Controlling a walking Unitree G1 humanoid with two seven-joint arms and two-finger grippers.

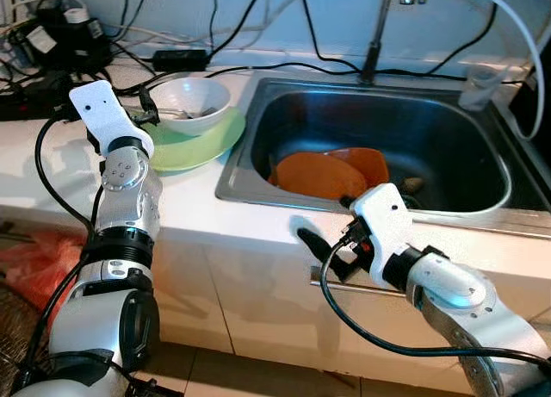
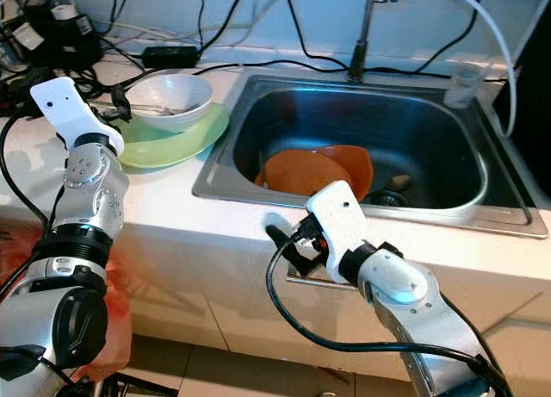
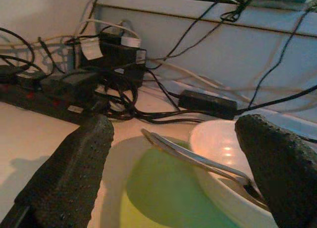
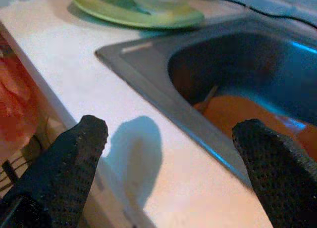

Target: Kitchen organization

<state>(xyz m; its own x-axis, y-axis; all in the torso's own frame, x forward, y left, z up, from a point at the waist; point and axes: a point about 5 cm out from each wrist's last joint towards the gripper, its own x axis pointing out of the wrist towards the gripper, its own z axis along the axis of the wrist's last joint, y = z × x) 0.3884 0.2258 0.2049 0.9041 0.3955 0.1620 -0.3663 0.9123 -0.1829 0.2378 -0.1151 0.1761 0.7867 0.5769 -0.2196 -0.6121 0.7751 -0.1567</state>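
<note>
Looking along the left gripper [image 3: 173, 163], the wrist view picks out a metal spoon [image 3: 198, 161] leaning in the white bowl [image 1: 191, 102], which sits on a round green plate [image 1: 202, 143] at the table's [image 1: 52, 169] far left; its pebbled black fingers [image 3: 69, 173] spread wide. Head views show two glossy orange plates [image 1: 323, 175] lying in the steel sink [image 1: 250, 156]. At the near edge, the right gripper [image 1: 331, 252] hovers, fingers wide apart.

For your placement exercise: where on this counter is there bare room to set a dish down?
Bare white counter runs along the front edge, in front of the green plate and the sink, where the right pincer hovers open. The back corner behind the white bowl is crowded with cables.
</note>
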